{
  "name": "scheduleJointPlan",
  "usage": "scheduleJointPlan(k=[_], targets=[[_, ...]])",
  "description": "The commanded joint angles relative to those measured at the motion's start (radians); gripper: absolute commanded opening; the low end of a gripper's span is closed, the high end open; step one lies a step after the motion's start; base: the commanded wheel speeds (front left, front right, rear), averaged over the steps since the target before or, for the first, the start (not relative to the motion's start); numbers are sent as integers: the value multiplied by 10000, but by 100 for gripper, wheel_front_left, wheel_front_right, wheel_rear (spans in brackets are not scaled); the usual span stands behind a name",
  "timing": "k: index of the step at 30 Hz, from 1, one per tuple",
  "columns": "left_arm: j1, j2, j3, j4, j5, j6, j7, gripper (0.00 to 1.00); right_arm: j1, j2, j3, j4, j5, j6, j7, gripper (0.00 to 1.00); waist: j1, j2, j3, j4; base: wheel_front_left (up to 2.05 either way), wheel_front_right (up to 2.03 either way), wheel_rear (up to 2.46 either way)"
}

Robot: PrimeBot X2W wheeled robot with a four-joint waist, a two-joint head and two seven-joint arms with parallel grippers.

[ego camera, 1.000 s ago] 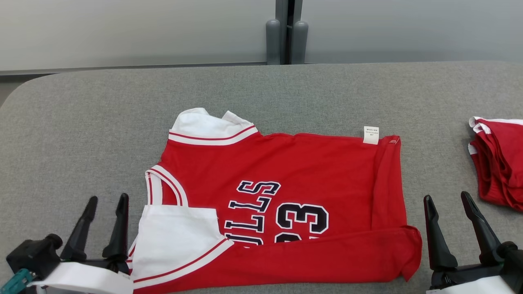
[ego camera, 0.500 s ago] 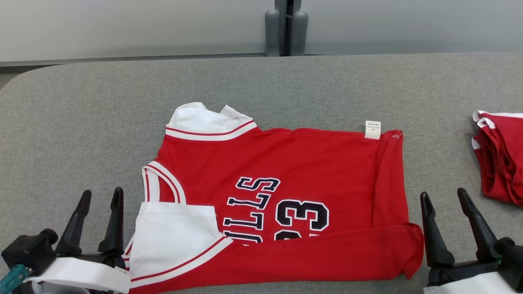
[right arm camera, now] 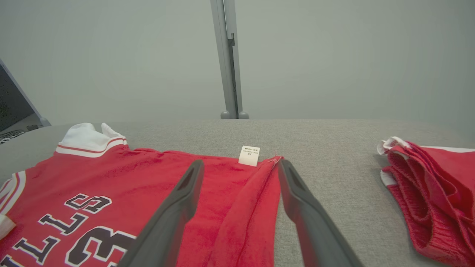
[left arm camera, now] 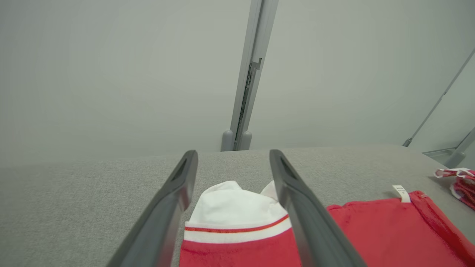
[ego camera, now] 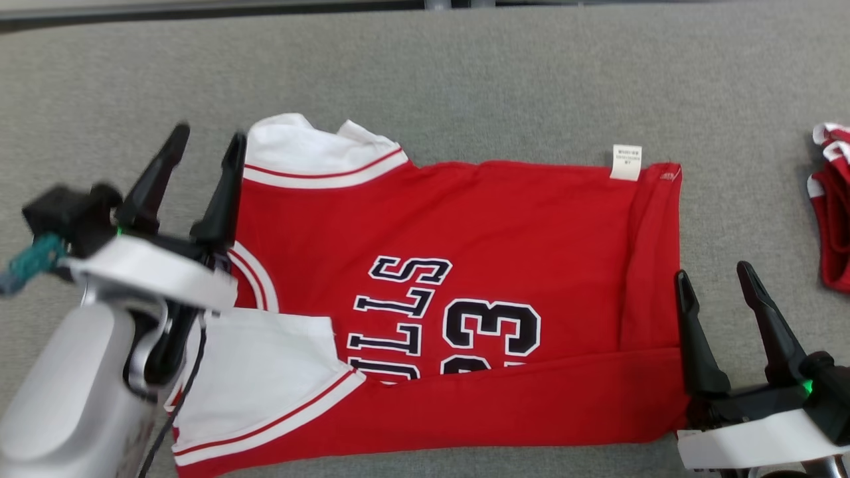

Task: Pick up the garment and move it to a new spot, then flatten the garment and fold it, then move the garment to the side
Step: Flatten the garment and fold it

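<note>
The garment [ego camera: 465, 226], a red jersey with white trim and dark lettering, lies flat on the grey table, its near edge folded up over the number. My left gripper [ego camera: 207, 141] is open above the jersey's left edge, fingertips beside the white shoulder strap [ego camera: 312, 149]. In the left wrist view that white strap [left arm camera: 233, 207] sits between the two open fingers [left arm camera: 174, 207]. My right gripper [ego camera: 714, 279] is open at the jersey's right edge, near the folded side hem [right arm camera: 256, 200]. Nothing is held by either gripper.
A second red and white garment [ego camera: 831, 206] lies bunched at the table's right edge, also seen as a red pile [right arm camera: 430, 185] in the right wrist view. A grey wall and a vertical post [left arm camera: 245, 92] stand behind the table [ego camera: 465, 73]. A white label [ego camera: 626, 162] sticks up from the jersey's far edge.
The head camera has tilted down, so the whole scene shifted. My left gripper has moved forward from the near left corner to the jersey's far-left strap. The right gripper edged slightly forward.
</note>
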Motion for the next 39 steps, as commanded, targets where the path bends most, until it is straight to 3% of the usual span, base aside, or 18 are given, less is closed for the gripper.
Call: scheduleJointPlan(k=[1, 7, 16, 17, 18, 19, 26, 39], targets=[[-389, -48, -53, 232, 40, -102, 58, 100, -149, -22, 8, 7, -7, -5, -66, 100, 0, 0, 477, -228, 0, 0, 0], [-2734, -426, -606, 2932, -253, -674, 649, 100, -624, -19, 265, 278, 74, -3, -334, 100, 0, 0, 1013, -685, 0, 0, 0], [-4036, -288, -1324, 5491, -787, -861, 1820, 100, -759, -19, 237, 699, 211, -5, -619, 100, 0, 0, 1091, -797, 0, 0, 0], [-4093, -283, -1416, 5636, -834, -869, 1970, 78, -764, -20, 223, 727, 221, -3, -636, 100, 0, 0, 1071, -792, 0, 0, 0], [-4173, -291, -1501, 5701, -932, -871, 2072, 34, -772, -22, 207, 745, 231, -3, -638, 100, 0, 0, 1063, -784, 0, 0, 0], [-4193, -347, -1614, 5774, -1161, -867, 2319, 0, -791, -19, 204, 771, 229, -3, -641, 100, 0, 0, 1055, -778, 0, 0, 0], [-4278, 35, -2495, 5633, -2277, -865, 3239, 0, -893, -20, 217, 814, 223, -3, -639, 100, 0, 0, 1004, -862, 0, 0, 0], [-4488, 203, -3216, 6026, -2598, -868, 2370, 0, -770, -20, 101, 819, 257, -3, -637, 100, 0, 0, 818, -786, 0, 0, 0]])
